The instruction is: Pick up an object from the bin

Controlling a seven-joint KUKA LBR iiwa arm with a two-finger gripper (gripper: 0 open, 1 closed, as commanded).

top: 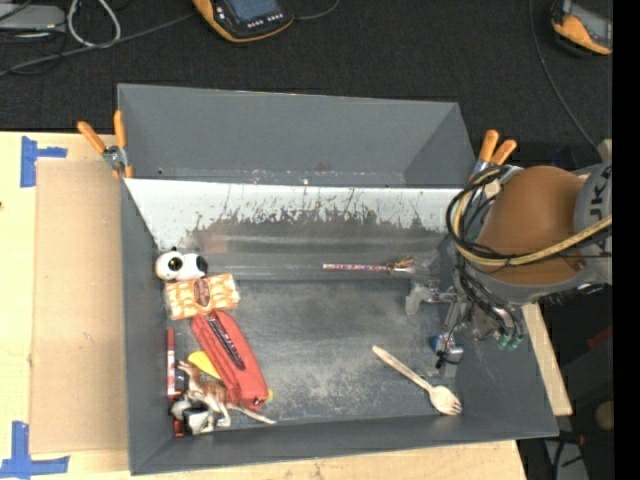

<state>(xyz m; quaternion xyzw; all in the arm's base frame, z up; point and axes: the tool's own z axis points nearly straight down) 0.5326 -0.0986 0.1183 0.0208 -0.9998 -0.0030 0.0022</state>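
Just beside the hand: one pale wooden fork, flat on the bin floor at the right front, handle toward the middle of the bin, tines toward the front right corner.
Hand: one, low over the right part of the bin floor, just on the far side of the fork's tined half; whether it touches the fork cannot be made out.
Hand state: spread or pressed together, I cannot tell, since dark parts and wires crowd its tip.
Arm: one, coming in over the right rim, with an orange-brown cover ringed by looped black and yellow cables.
Stick: one, thin and dark red, lying along the foot of the back wall, apart from the fork and toward the back left of the hand.
Bin: one, grey metal, its floor scuffed.
Left wall group: well apart from the hand, in a row from back to front.
Toy: one, small, white and rounded with black patches, at the back of the row.
Packet: one, orange and white, just in front of the toy.
Red case: one, long and flat, slanting from the packet toward the front.
Red rod: one, thin, along the left wall.
Heap: one small pile in the front left corner, with a yellow piece at its edge; its bits cannot be counted.
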